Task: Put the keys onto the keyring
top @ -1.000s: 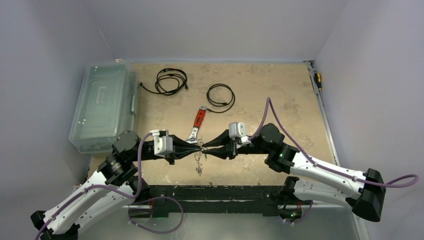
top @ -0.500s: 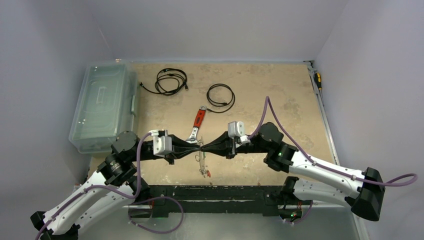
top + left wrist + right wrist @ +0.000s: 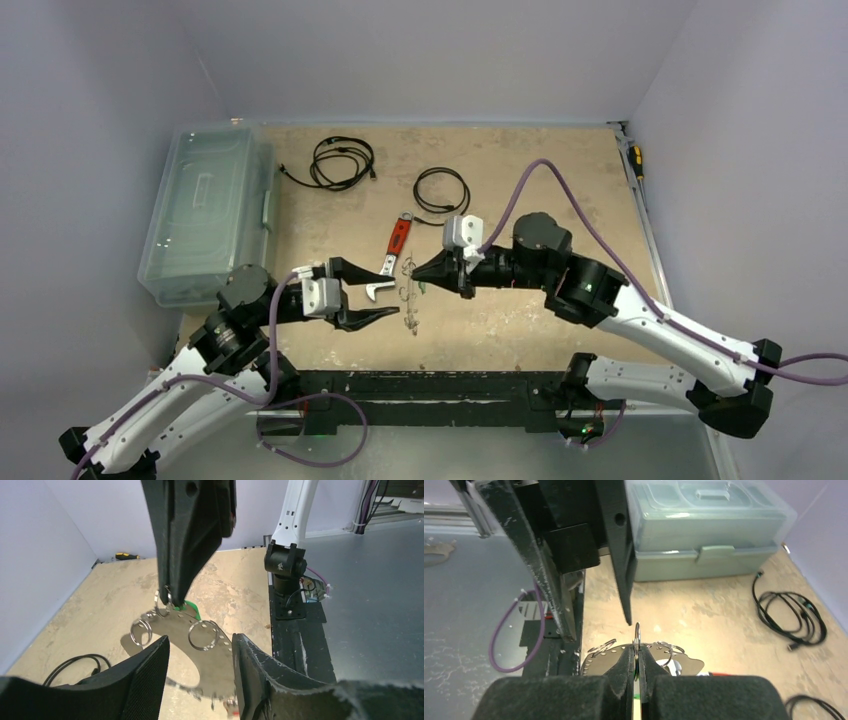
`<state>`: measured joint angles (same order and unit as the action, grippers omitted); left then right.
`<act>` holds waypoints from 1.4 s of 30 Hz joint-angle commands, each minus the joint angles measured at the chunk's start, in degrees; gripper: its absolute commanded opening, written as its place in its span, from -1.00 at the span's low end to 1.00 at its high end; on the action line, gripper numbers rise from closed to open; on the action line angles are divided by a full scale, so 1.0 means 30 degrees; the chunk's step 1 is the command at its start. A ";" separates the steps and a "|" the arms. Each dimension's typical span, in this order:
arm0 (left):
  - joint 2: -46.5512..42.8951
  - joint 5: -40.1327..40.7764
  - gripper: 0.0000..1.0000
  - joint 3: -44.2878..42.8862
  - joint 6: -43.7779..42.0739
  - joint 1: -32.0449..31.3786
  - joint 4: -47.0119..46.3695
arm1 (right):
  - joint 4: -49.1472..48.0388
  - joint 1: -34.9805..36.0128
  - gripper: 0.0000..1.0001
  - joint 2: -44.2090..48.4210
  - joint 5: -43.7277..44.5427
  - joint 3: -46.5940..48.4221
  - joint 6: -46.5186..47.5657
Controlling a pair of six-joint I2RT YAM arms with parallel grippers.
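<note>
Top external — wrench beside keyring, box left

**Changes since the earlier views**

Left gripper: jaws now parted, off the keyring.
Right gripper: now clamped shut, sole holder of the keyring, carried farther up the table to beside the wrench head.

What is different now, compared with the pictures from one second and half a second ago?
The left gripper opened and let go of the keyring. The right gripper, shut on the keyring, carried it farther from the near edge, so it now hangs from that gripper alone. The wrench, both cables and the plastic box stayed in place.
</note>
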<state>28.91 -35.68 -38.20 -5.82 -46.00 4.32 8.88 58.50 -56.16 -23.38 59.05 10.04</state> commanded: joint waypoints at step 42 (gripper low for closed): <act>0.4076 -0.3989 -0.38 0.0452 0.1219 -0.0009 -0.2845 | 1.3579 0.3841 -1.00 -0.4574 0.5783 0.7845 0.1896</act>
<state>40.64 -44.84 -37.41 -3.86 -46.00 0.08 51.88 69.43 -71.59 -4.29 79.92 14.68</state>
